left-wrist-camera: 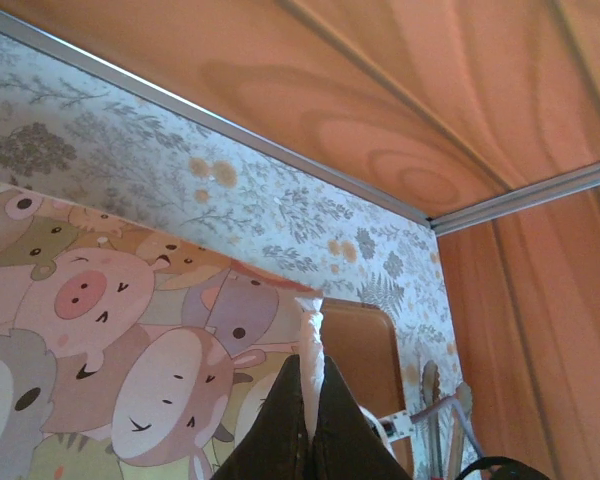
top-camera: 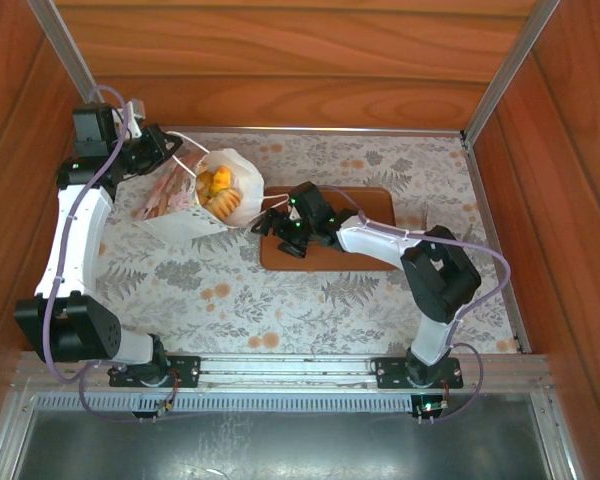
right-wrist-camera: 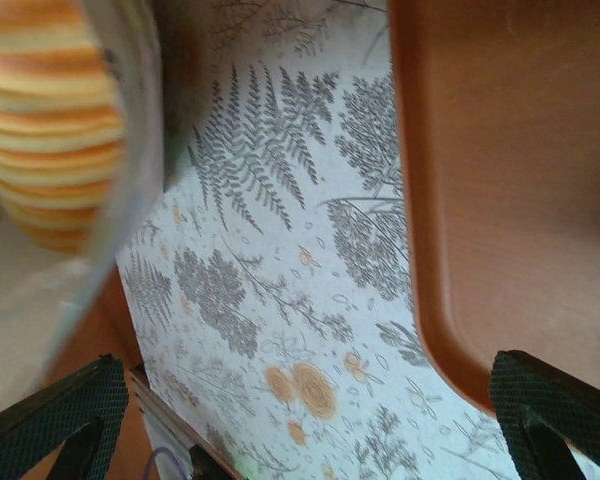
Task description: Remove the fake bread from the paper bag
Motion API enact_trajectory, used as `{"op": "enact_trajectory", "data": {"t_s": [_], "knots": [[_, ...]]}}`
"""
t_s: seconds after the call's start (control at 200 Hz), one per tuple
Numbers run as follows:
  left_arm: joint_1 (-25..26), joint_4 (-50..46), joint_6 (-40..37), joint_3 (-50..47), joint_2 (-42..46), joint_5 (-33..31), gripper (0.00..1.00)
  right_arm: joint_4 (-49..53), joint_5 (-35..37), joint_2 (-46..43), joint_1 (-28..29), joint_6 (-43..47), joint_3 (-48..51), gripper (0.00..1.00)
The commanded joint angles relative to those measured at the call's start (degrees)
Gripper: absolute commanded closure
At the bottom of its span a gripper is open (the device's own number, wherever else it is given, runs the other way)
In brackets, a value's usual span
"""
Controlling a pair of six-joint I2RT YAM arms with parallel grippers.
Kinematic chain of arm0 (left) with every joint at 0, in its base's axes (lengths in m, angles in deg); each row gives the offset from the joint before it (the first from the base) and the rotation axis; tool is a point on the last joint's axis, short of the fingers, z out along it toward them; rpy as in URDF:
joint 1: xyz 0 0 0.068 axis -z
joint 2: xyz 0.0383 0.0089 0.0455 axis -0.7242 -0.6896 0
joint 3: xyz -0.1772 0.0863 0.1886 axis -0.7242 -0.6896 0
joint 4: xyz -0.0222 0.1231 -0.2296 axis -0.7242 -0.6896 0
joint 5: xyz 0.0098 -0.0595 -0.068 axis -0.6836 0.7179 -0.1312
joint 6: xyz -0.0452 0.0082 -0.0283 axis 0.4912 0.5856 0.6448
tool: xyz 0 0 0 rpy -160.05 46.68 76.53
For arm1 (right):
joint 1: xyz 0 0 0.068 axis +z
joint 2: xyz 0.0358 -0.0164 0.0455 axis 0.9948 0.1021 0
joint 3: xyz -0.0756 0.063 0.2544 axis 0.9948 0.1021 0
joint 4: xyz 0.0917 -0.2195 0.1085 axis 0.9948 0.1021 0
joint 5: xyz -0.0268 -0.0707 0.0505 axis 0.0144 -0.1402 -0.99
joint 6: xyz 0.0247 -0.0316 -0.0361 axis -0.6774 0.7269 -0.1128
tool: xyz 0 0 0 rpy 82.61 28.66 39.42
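No writing, number or brand mark can be read.
The small white paper bag [left-wrist-camera: 100, 340] pinched in the left claw [left-wrist-camera: 312, 375] is printed only with pastel cartoon animal faces, pigs and a cow among them, without letters. Just right of that claw, a small white strip [left-wrist-camera: 395, 425] carries dark dots too small to make out. Between the spread fingers of the right claw [right-wrist-camera: 305, 415], the pale table cover [right-wrist-camera: 280, 250] has grey ferns and orange flowers rather than characters. The brown rounded plastic tray [right-wrist-camera: 520, 180] above that claw's right finger is plain.
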Motion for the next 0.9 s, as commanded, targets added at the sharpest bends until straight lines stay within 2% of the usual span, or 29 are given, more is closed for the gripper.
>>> {"op": "enact_trajectory", "data": {"t_s": [0.0,0.165,0.425,0.555,0.72,0.894], "knots": [[-0.03,1.48,-1.2,-1.09,1.43,-1.96,1.0,9.85,0.81,-1.71,-0.4,2.45,-0.81,0.0],[-0.03,1.48,-1.5,-1.35,1.5,-1.78,1.0,15.22,3.96,-3.75,-0.5,4.45,-0.04,0.0],[0.58,1.46,-2.91,-4.81,2.04,1.13,1.0,19.37,14.87,-15.18,-0.9,10.74,3.11,0.0],[2.24,1.39,-3.02,-5.8,1.78,-0.82,1.0,18.23,18.06,-20.21,-2.07,9.75,7.22,0.0],[4.61,1.39,-2.49,-6.11,0.08,-3.14,1.0,13.95,18.91,-25.32,-3.97,8.39,12.95,0.0],[5.59,1.85,-0.7,-5.75,-2.86,-4.28,1.0,15.93,19.16,-26.42,-5.49,9.17,13.13,0.0]]}}
